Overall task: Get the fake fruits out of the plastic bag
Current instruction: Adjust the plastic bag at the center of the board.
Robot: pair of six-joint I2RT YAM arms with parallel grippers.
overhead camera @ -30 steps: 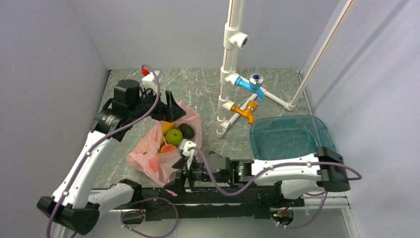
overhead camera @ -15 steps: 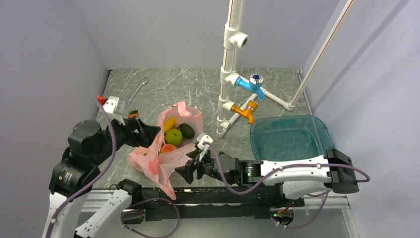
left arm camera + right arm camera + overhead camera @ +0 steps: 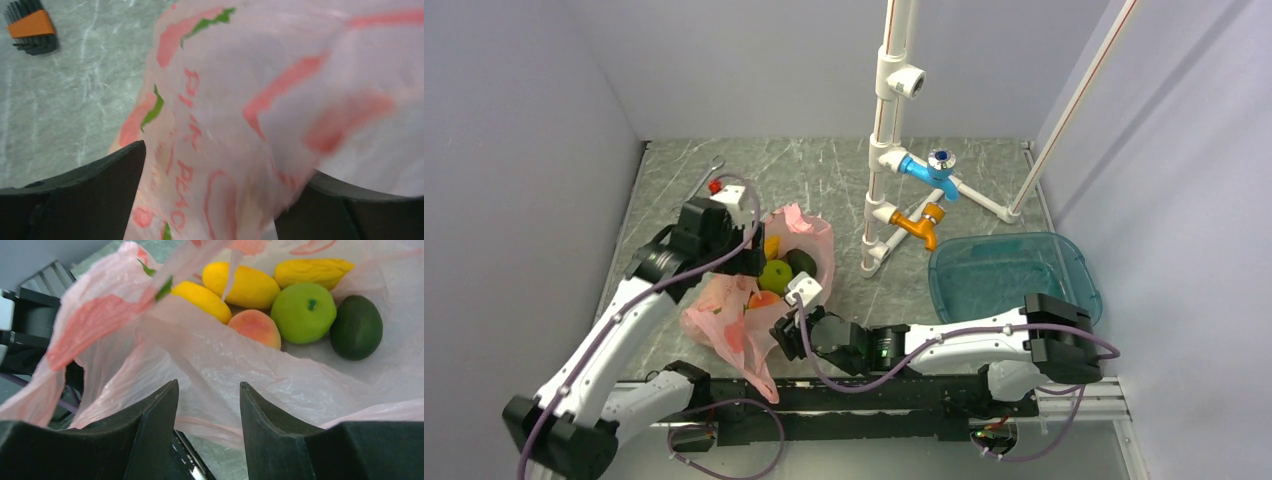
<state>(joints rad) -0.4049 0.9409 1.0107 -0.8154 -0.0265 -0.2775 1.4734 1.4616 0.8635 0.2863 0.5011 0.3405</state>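
at plastic bag (image 3: 724, 322): l claw (image 3: 225, 165) wide open astride it; r claw (image 3: 208, 390) half open.

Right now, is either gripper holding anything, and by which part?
Nothing is clamped. The left gripper straddles a fold of the bag, jaws wide; the right gripper has jaws apart at its near edge.

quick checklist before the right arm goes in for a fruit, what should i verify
1. Plastic bag mouth open, fruit exposed: ok. The green apple, avocado, peach and mangoes all show.
2. Left end effector clamped on the bag: not ok. Its fingers are wide apart and the film passes between them unclamped.
3. Right end effector open for a grasp: ok.
4. Clear path to the peach: not ok. A fold of the bag lies in front of it.
5. More fruit hidden underneath: cannot tell.
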